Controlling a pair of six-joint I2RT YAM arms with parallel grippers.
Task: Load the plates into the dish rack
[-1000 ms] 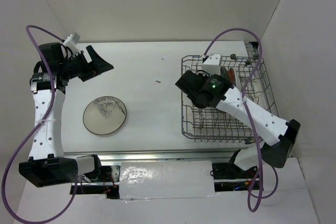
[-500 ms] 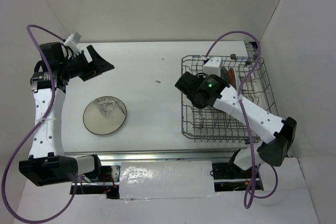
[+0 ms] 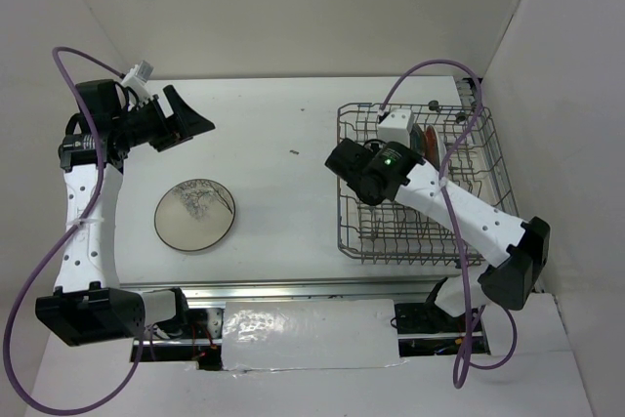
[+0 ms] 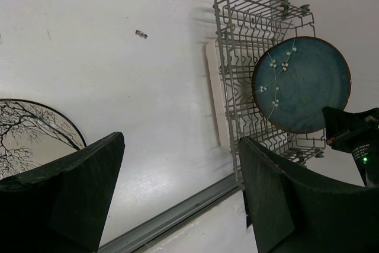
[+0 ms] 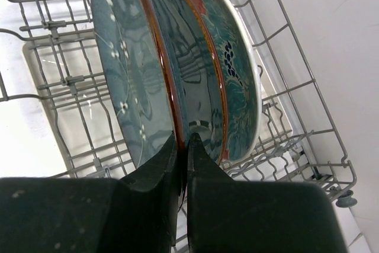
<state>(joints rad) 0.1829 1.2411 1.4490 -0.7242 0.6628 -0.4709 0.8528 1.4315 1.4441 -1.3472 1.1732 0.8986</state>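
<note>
Right gripper (image 5: 182,140) clamped on the rim of a blue plate (image 5: 127,69), upright in the rack (image 3: 391,241) at right beside a second blue plate (image 5: 189,75) and a red plate (image 5: 237,81); left gripper (image 4: 180,146) spread wide, cream plate (image 3: 195,215) flat on the table (image 3: 273,124) at left.

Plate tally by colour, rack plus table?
Teal-blue plate: 2
Red patterned plate: 1
Cream branch plate: 1
Total: 4
</note>
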